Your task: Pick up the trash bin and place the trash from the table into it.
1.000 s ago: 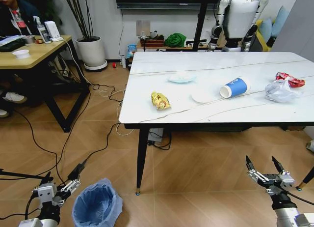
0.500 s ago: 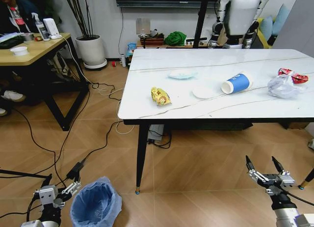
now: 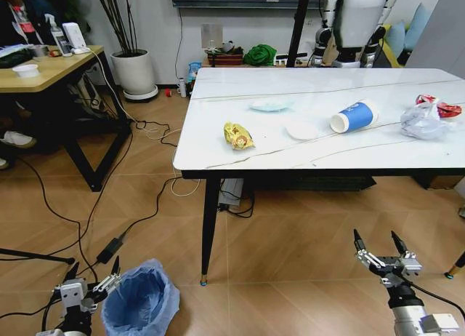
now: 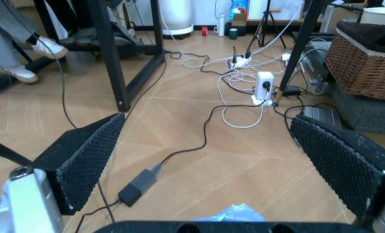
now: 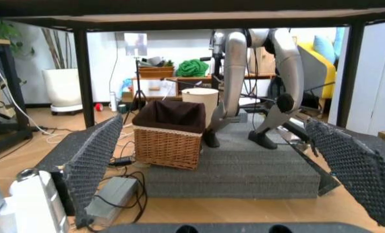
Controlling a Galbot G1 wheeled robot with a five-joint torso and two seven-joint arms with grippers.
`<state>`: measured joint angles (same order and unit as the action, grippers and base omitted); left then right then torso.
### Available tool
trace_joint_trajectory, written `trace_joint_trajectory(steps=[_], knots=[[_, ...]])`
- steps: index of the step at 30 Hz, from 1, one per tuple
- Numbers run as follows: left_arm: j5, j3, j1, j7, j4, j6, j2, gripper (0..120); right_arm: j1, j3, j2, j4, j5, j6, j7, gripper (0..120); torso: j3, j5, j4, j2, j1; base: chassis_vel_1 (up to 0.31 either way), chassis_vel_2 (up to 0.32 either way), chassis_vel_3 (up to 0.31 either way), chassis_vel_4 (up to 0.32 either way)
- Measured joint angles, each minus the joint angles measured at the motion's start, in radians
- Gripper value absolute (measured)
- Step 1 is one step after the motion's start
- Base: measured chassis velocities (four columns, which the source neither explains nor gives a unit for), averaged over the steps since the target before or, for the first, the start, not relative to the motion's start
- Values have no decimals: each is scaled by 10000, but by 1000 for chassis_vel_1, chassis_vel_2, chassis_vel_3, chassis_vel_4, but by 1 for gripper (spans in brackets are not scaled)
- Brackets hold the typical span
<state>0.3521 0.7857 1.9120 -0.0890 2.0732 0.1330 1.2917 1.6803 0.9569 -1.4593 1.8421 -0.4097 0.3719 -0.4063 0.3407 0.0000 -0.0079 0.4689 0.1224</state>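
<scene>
Left gripper (image 3: 93,276) low nr floor, fingers spread, just beside trash bin (image 3: 142,305) w/ blue liner, not touching. Right gripper (image 3: 379,247) also spread, hanging over bare floor in front of table (image 3: 218,158), empty. On tabletop: yellow snack packet (image 3: 237,135), white lid (image 3: 301,130), blue-white paper cup (image 3: 352,118) on its side, clear film (image 3: 423,121) w/ red wrapper (image 3: 439,105) at far right.

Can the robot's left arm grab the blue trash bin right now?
Probably yes. The left tool is open and low beside the trash bin, with just bare floor between them and nothing blocking the frilly rim.
</scene>
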Motion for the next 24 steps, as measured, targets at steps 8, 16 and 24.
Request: trace_joint_trajectory(steps=[8, 16, 24], knots=[[-49, 7, -2, 21, -3, 46, 34, 100, 114, 41, 79, 107, -3, 1, 0, 100, -199, -1, 0, -324, -126, 0, 0, 0, 0], [-119, -1, -4, 29, -79, 59, 45, 100, 201, 51, 23, 124, -5, 67, -37, 100, -364, -1, 0, -587, -224, 0, 0, 0, 0], [-172, -9, -36, 50, -197, 86, 57, 100, 250, 34, -10, 100, 27, 137, -110, 100, -596, 0, 0, -955, -359, 0, 0, 0, 0]])
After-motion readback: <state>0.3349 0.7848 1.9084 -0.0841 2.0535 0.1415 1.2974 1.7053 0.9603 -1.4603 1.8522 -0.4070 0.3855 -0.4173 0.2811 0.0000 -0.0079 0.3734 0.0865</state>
